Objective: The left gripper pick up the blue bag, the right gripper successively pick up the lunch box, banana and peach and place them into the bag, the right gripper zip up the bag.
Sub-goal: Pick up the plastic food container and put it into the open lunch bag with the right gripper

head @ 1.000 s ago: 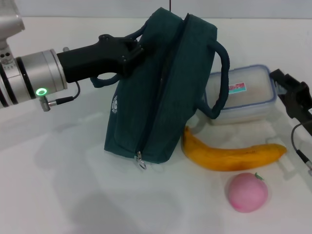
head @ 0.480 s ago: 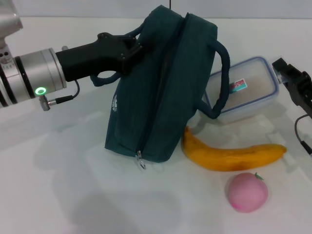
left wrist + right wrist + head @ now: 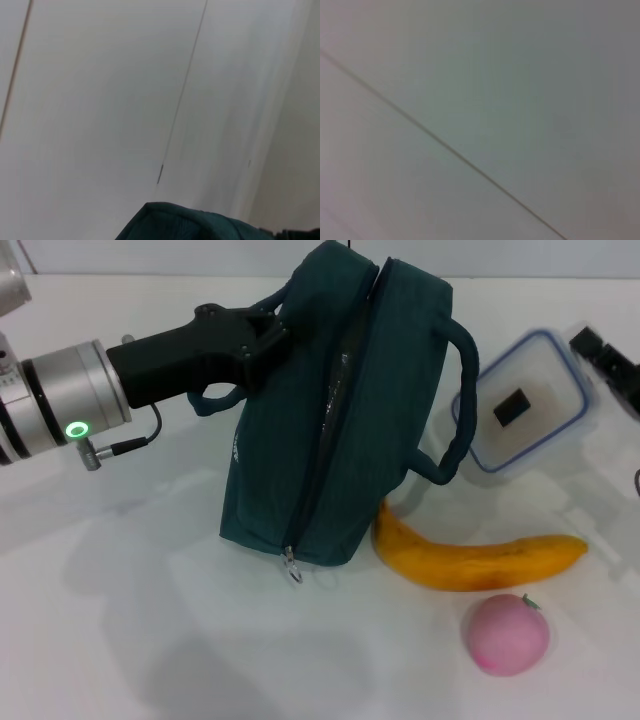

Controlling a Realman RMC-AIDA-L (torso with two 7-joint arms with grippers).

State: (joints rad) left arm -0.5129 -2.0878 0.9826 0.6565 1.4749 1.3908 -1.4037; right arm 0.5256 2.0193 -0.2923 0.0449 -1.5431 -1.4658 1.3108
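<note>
The left gripper (image 3: 270, 335) clamps the side fabric of the blue bag (image 3: 335, 410), holding the bag upright with its base on the white table (image 3: 120, 620); the zipper pull (image 3: 292, 570) hangs at the bag's lower front edge, below and to the right of the gripper. On the bag's far side from that gripper, the lunch box (image 3: 520, 405) is raised and tipped on edge, its lid facing the camera, held at its right rim by the right gripper (image 3: 605, 355), fingers closed on it at the frame's edge. Below the box, the banana (image 3: 470, 558) lies on the table just beside the bag's base, and the peach (image 3: 507, 633) sits just in front of the banana. The left wrist camera catches only a corner of the bag's fabric (image 3: 200, 225).
</note>
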